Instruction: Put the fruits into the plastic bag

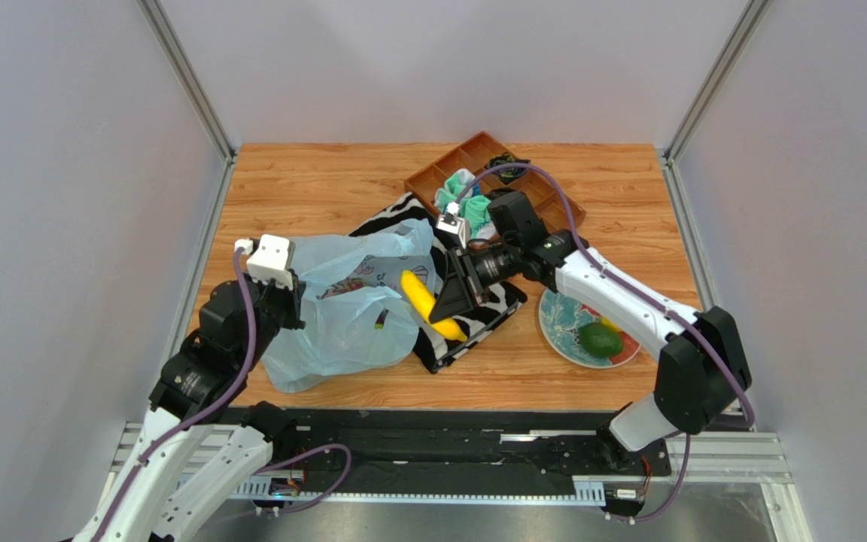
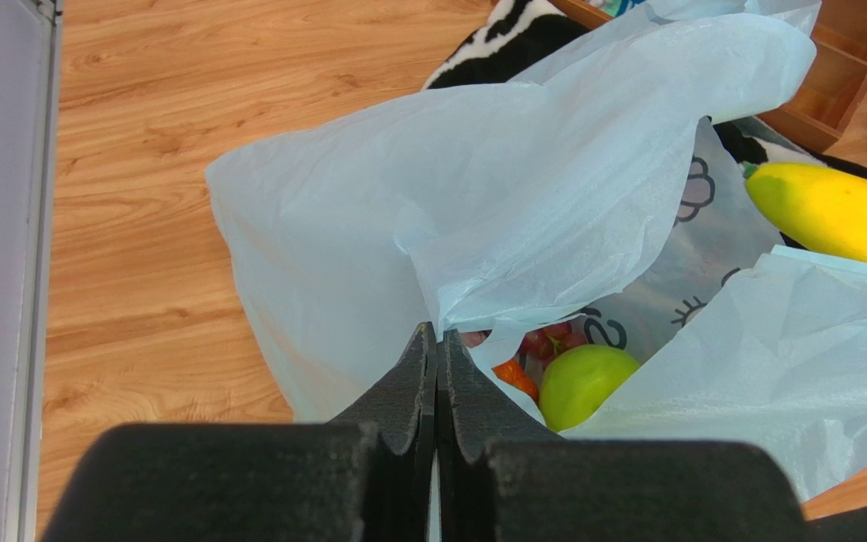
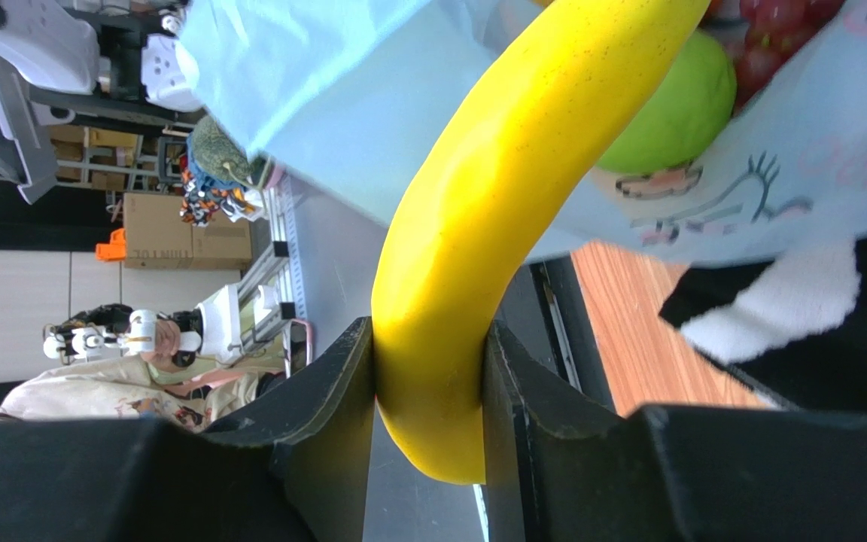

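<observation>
Both arms are built alike, with white shell links set between bulky black joint housings. The left arm [image 1: 206, 356] and the right arm [image 1: 630, 303] each carry a purple cable [image 1: 249, 328] that loops loosely along the outside towards the wrist. A small white camera box [image 1: 270, 258] sits at each wrist. The left claw [image 2: 436, 339] has two matte black fingers, wedge-shaped and tapering to thin tips, on a broad black body. The right claw [image 3: 427, 333] has the same black fingers, with flat inner faces.
</observation>
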You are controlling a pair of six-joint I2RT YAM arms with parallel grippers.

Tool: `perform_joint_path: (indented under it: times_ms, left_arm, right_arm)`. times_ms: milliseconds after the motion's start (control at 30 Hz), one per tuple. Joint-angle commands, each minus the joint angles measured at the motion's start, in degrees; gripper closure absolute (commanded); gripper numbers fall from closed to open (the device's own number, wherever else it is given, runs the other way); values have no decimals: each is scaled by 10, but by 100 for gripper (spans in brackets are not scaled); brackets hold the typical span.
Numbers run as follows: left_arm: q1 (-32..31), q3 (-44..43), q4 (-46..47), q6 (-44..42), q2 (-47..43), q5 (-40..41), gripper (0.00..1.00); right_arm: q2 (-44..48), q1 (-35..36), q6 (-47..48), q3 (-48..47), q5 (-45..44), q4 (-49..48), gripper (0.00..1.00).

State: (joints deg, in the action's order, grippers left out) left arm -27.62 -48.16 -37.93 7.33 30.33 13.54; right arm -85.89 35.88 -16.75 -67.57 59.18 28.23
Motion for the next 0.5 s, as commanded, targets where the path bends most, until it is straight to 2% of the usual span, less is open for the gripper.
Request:
perform_joint_path:
  times_ms: [0, 200, 367, 467]
  left_arm:
    - [-1, -3, 9, -5, -2, -6, 100]
    - [-1, -1, 10, -6, 0, -8, 100]
    - [-1, -2, 11, -7, 5, -11, 100]
    - [-1, -2, 11, -7, 7, -11, 100]
  right_arm:
    - [-58, 1, 17, -100, 44, 21, 98]
    - [-174, -1, 1, -206, 32, 61, 99]
    - [-215, -4, -26, -294, 20, 61, 99]
    - [-227, -3, -48, -310, -17, 27, 99]
